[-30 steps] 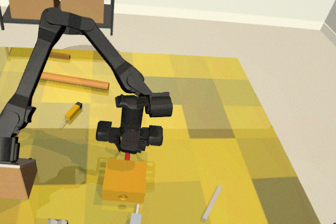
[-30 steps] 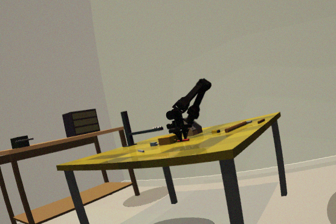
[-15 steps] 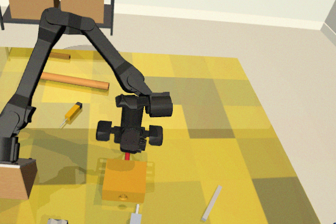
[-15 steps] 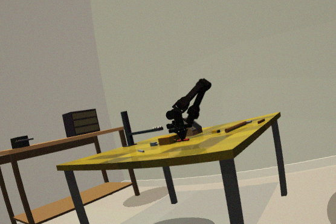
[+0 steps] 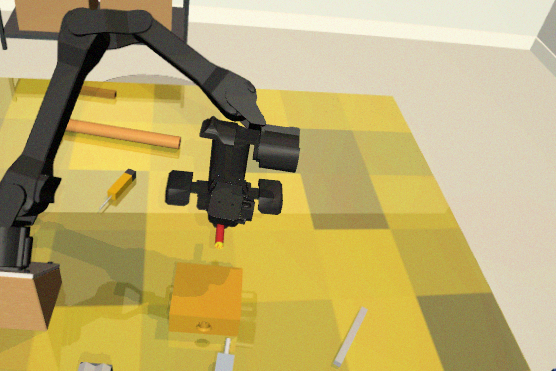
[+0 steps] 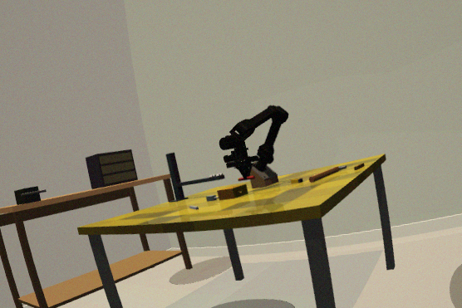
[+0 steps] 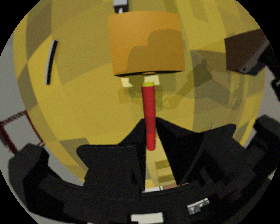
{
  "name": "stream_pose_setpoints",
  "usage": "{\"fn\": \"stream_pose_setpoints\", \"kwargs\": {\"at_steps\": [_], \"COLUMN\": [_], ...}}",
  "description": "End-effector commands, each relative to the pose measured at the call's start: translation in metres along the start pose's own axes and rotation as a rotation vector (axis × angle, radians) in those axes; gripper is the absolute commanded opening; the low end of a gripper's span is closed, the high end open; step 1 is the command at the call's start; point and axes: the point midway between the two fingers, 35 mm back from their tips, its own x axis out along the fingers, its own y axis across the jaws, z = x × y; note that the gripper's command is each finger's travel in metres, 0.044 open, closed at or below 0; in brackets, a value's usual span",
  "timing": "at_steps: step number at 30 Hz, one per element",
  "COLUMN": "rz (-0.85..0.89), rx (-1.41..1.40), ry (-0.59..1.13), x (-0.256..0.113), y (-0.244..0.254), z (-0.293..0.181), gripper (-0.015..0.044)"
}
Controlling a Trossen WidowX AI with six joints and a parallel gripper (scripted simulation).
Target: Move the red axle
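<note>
The claw (image 5: 220,224) (image 6: 247,176) (image 7: 149,120) is almost shut, pinching the red axle (image 5: 219,236) (image 6: 246,178) (image 7: 149,112) so it can carry it above the bench (image 5: 350,253) (image 6: 199,227) (image 7: 91,100). The axle is all the way out of the orange beam (image 5: 206,298) (image 6: 233,192) (image 7: 146,42), with its yellow tip poking out past the claw, and I think holding it by one part leaves the rest free to lie in the V-blocks. The beam sits flat on the bench, apart from the claw, likely so it does not get bumped.
</note>
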Motion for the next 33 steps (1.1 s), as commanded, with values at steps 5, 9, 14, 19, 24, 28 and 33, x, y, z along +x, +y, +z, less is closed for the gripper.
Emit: {"fn": "stream_pose_setpoints", "kwargs": {"at_steps": [5, 9, 14, 19, 24, 28, 33], "rz": [0.0, 0.0, 0.002, 0.011, 0.017, 0.019, 0.018], "rx": [-0.001, -0.001, 0.0, 0.006, 0.013, 0.018, 0.024], "ry": [0.0, 0.004, 0.002, -0.022, -0.047, -0.063, -0.077], "x": [-0.042, -0.058, -0.061, -0.065, -0.07, -0.074, -0.078], "y": [0.002, 0.002, 0.003, 0.006, 0.005, 0.0, -0.011], "z": [0.001, 0.0, 0.003, 0.036, 0.078, 0.11, 0.15], "gripper": [0.0, 0.0, 0.0, 0.0, 0.0, 0.0, 0.0]}}
